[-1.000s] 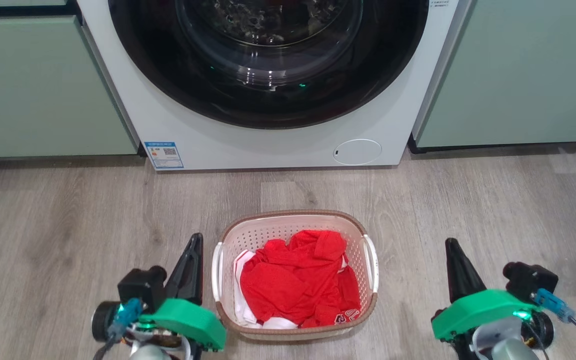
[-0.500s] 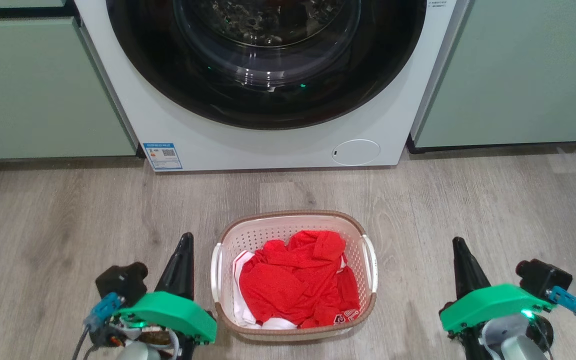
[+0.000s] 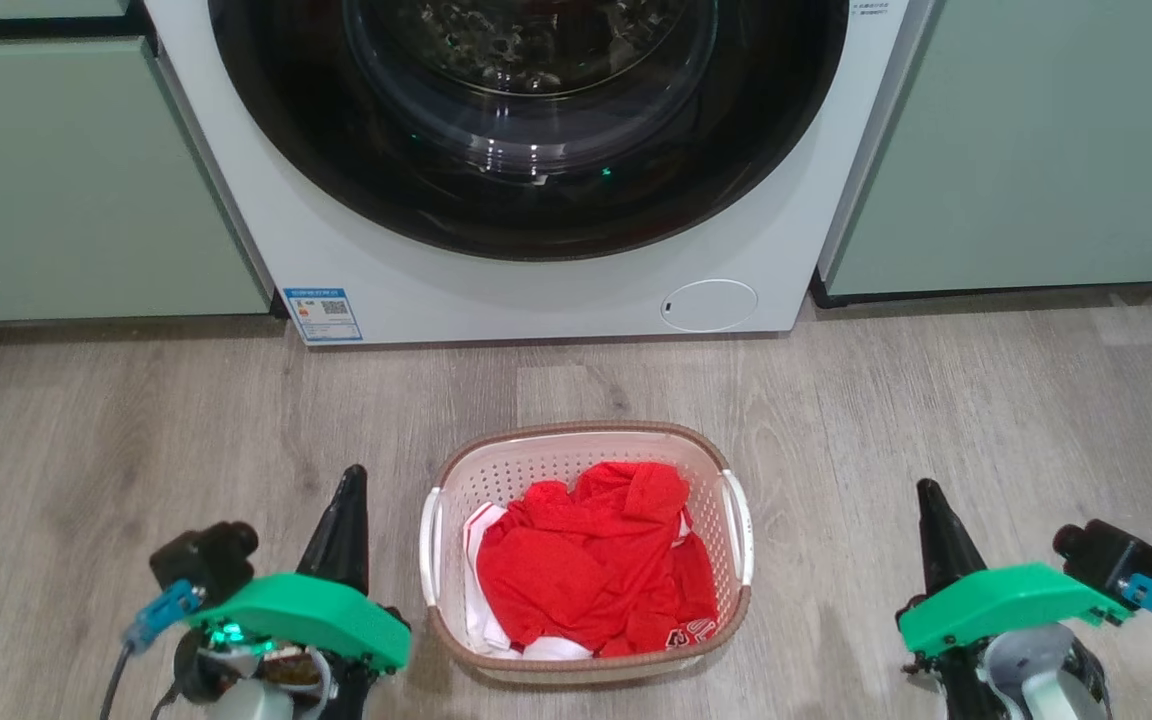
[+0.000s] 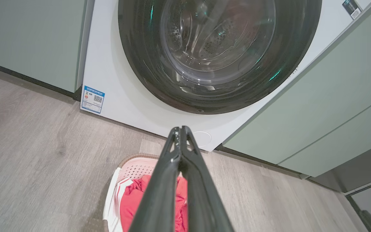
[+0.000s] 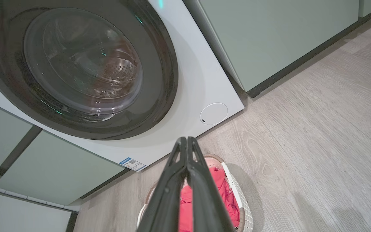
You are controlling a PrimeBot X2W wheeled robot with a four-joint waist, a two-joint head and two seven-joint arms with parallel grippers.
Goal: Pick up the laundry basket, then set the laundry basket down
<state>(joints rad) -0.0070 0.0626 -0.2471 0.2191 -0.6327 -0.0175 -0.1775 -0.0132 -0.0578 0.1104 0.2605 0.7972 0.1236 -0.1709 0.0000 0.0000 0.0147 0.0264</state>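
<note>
One laundry basket (image 3: 556, 462): small, rounded-rectangular, cream perforated walls, brown woven-look rim, two white side handles (image 3: 429, 545). It stands upright on the wood-grain floor (image 3: 136, 430) in front of the washer (image 3: 536, 290), with a strip of bare floor between them. It holds red clothing (image 3: 596, 560) over a white garment (image 3: 484, 600). Left gripper (image 3: 350, 485): fingers pressed together, empty, near the left handle, apart from it. Right gripper (image 3: 928, 495): fingers together, empty, well apart from the right handle. Open floor lies on both sides. Two green cabinets (image 3: 66, 180) flank the washer
</note>
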